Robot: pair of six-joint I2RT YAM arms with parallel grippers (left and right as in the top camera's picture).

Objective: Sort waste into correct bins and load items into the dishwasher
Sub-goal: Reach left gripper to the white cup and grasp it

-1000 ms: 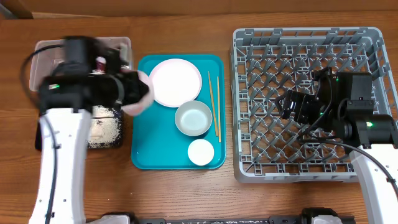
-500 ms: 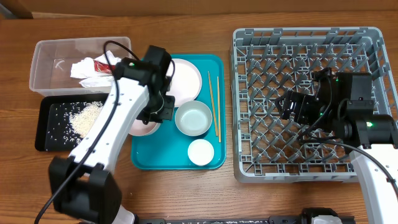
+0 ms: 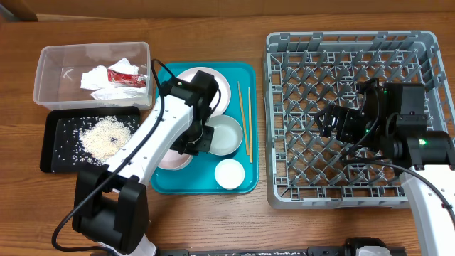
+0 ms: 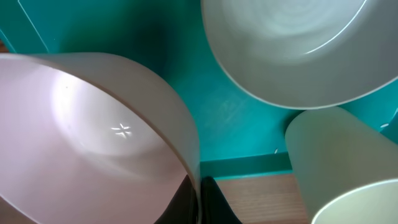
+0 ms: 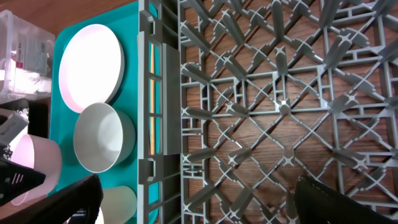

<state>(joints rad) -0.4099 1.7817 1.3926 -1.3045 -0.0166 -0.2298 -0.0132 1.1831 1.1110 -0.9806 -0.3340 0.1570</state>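
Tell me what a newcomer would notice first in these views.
The big grey dish rack fills the right side, no dishes showing in it, with the right arm above it. At centre, the left jaws pinch the rim of a pale pink bowl over the teal tray's left edge. Far left, rice lies in the black tray, beside a clear tub of napkins.

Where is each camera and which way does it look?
Overhead: above the table, looking straight down; left arm and right arm show.
Left wrist: low over the teal tray, facing the pink bowl; its fingers pinch the rim.
Right wrist: over the rack, facing the teal tray; its open fingers show.
Shared: all three see the grey bowl.
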